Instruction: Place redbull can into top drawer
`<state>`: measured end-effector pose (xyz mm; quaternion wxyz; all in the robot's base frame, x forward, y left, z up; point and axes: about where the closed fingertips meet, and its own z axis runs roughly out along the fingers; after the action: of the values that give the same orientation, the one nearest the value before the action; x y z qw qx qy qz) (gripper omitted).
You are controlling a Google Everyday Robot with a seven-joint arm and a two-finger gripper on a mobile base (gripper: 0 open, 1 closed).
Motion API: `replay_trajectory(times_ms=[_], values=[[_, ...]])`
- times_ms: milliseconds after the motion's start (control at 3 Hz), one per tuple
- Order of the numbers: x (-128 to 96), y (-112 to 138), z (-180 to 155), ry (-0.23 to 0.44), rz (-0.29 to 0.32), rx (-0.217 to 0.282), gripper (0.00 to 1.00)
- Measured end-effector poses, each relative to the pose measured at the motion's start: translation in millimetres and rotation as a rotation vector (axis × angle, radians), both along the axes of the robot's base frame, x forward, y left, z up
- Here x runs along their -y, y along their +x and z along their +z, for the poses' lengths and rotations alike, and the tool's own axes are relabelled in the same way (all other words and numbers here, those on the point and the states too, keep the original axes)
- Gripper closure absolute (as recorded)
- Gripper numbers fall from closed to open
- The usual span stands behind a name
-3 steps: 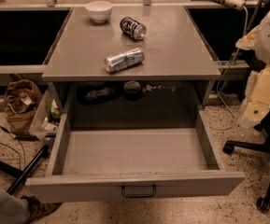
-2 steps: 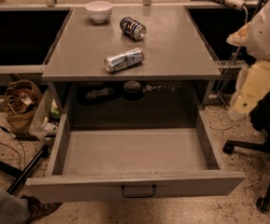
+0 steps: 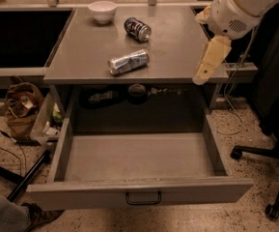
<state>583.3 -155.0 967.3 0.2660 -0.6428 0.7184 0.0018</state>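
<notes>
Two cans lie on their sides on the grey table [image 3: 177, 37] in front of me. The redbull can [image 3: 128, 62], slim and silver, rests near the front edge of the tabletop, left of centre. Its length runs roughly left to right. The dark blue can [image 3: 137, 29] lies further back, well apart from it, and a white bowl [image 3: 102, 11] stands near the back left corner.

My gripper [image 3: 209, 62] hangs in the air over the table's front right corner, pointing down and a little to the left, with its pale tip showing against the table's front edge. It is well to the right of the redbull can and touches neither can. It is released. The white rounded housing of my arm [image 3: 240, 8] fills the upper right.

The top drawer [image 3: 81, 195] stands pulled far out below the tabletop, its flat front panel nearest the camera and its small dark wire handle [image 3: 143, 197] at centre. The redbull can is on the table above and behind it, not inside.

Under the tabletop, behind the drawer, sit a few dark things I cannot make out. A brown bag [image 3: 20, 108] slumps on the speckled floor at the left, and the base of a black office chair [image 3: 274, 153] stands at the right.
</notes>
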Motion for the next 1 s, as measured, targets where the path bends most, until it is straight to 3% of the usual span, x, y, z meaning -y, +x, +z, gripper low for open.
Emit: replay_trajectory(times_ms=[333, 667, 1000], values=[[0, 0, 0, 0.000, 0.000, 0.000, 0.00], [-17, 26, -10, 0.021, 0.042, 0.011, 0.00], [-68, 97, -54, 0.008, 0.099, 0.054, 0.00]])
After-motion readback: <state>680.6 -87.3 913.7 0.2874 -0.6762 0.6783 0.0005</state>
